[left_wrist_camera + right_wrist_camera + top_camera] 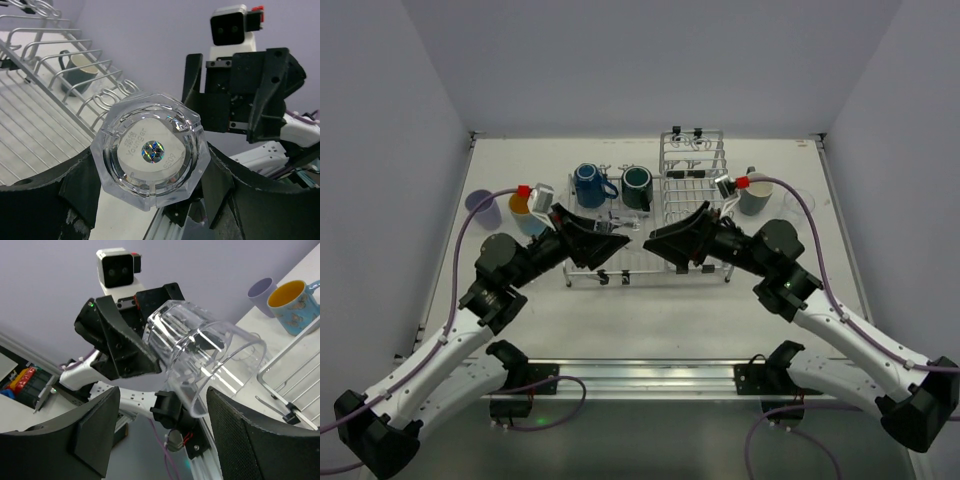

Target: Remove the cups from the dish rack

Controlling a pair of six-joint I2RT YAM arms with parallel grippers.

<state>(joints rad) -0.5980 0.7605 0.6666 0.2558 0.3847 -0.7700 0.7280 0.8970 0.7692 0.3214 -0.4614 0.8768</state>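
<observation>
Table (650, 320), white, walled on three sides. Dish rack (695, 160) sits toward the far middle: flat grid on the left, raised tined part on the right.

Around it:
- Blue mug (588, 185) and dark green mug (637, 187) stand mouth down, side by side on the far part of the flat grid.
- Lavender tumbler (483, 208) and light-blue mug (523, 213), yellow inside, are on the table left of the rack, just beside each other.
- Grey-green mug (756, 196) is on the table just right of the tined part.

Both arms reach in from the near corners and meet nose to nose over the near edge of the flat grid. Each blocks the other's straight path, and from above their black bodies hide part of the grid's near rail.

Left gripper (610, 245) is clamped on a clear glass (152, 150). The glass is faceted, its thick base turned toward the left wrist camera with a small shiny sticker at the centre. One black finger (75, 185) presses each flank. The glass is carried on its side, off the rack, in the air between the two grippers, with its mouth pointing at the right arm.

Right gripper (662, 243) has its fingers (95, 435) spread wide. The mouth end of the glass lies just beyond their tips. Only the left gripper clearly holds it.
</observation>
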